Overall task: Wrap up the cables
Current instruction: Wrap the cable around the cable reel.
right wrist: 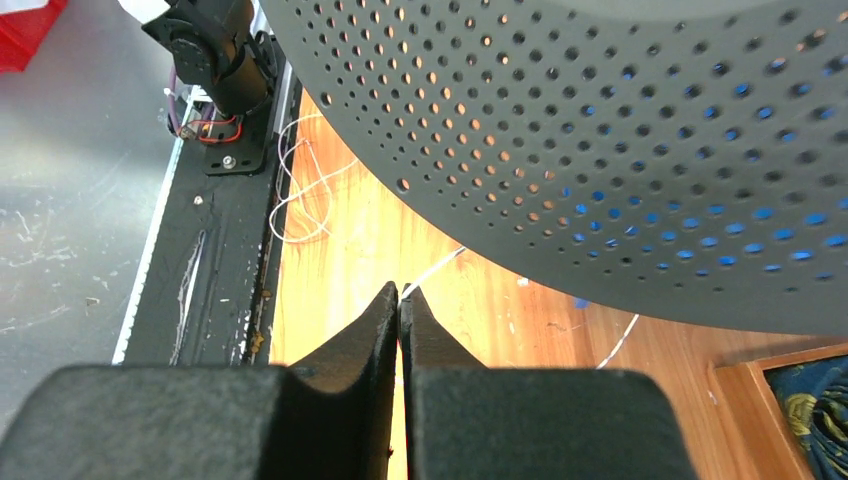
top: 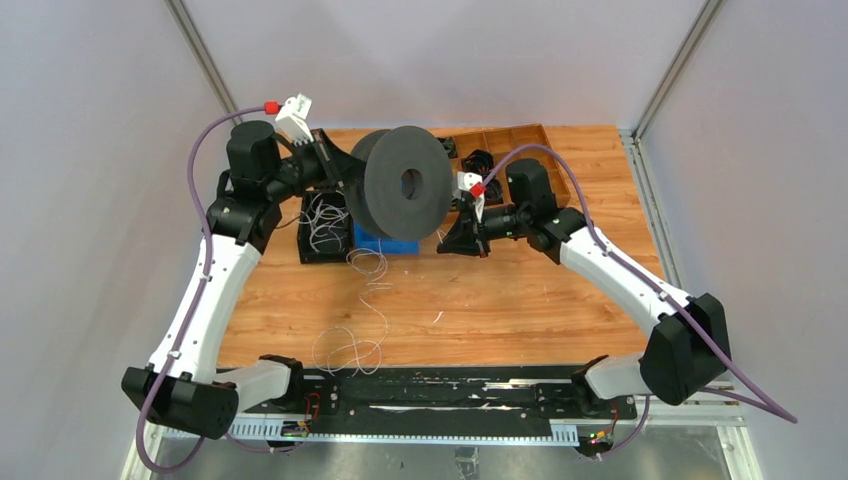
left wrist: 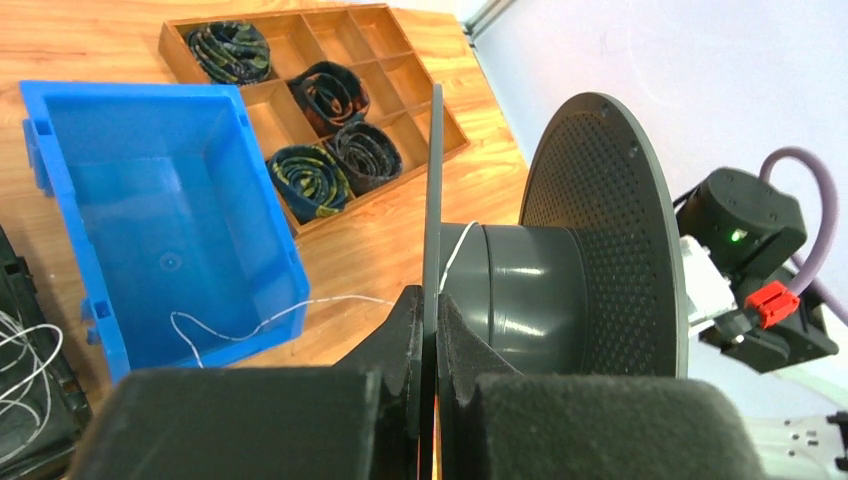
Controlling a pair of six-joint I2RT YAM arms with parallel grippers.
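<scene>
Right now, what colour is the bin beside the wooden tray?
Bin: blue, clearest in left wrist view.

The spool flange [right wrist: 600, 150] blocks the way above the right gripper [right wrist: 400, 296], while table [right wrist: 350, 255] lies open ahead below its jaws.

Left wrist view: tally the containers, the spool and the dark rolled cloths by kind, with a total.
Blue bin: 1
Black box: 1
Wooden divided tray: 1
Grey spool: 1
Dark rolled cloths: 4
Total: 8
</scene>
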